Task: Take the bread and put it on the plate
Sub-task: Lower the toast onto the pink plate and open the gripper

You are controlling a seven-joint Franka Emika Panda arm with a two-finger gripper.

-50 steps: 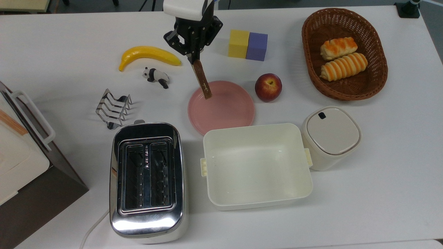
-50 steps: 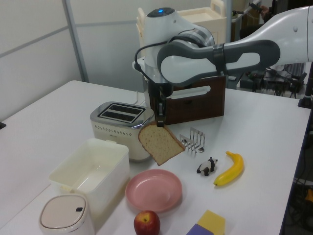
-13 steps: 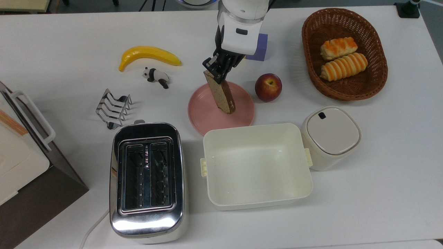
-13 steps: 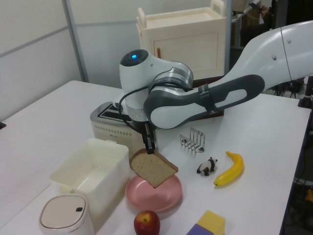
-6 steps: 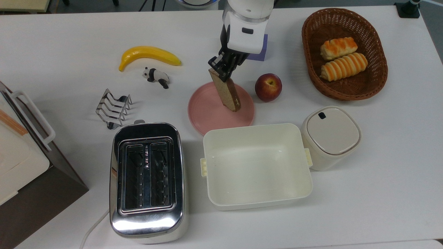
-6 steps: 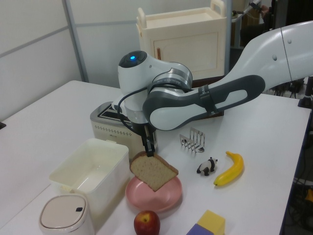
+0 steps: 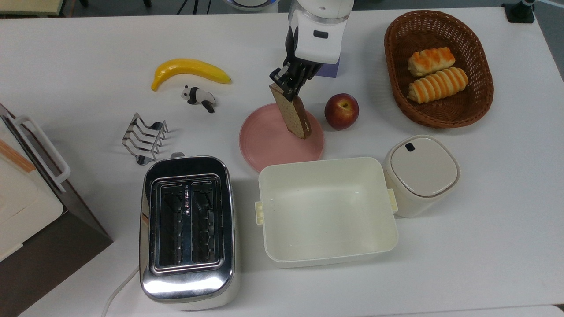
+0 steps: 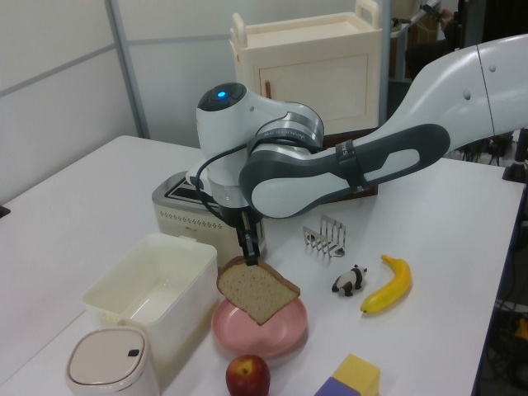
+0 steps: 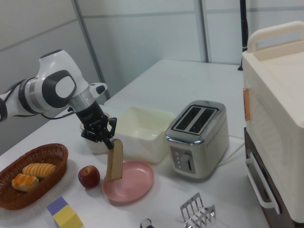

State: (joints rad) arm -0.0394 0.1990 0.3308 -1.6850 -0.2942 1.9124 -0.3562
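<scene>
The bread [image 7: 293, 112] [image 8: 257, 290] [image 9: 115, 160] is a beige slice with a brown crust, hanging tilted from my gripper [image 7: 284, 88] [image 8: 250, 257] [image 9: 107, 142], which is shut on its top edge. Its lower end hovers just over the pink plate [image 7: 264, 145] [image 8: 280, 336] [image 9: 135, 183], above the half that lies toward the top view's right. In the right view the slice stands almost on edge over the plate's left part.
A red apple [image 7: 341, 110] sits right of the plate in the top view, the cream tub [image 7: 327, 211] and lidded canister [image 7: 421, 173] below. A toaster [image 7: 187, 229], toast rack [image 7: 145, 137], panda [image 7: 199, 97], banana [image 7: 189, 70], foam blocks and a roll basket [image 7: 438, 70] stand around.
My gripper carried the bread from beside the plate's upper left edge to over the plate, then drifted slightly toward the top view's right and lowered the slice a little.
</scene>
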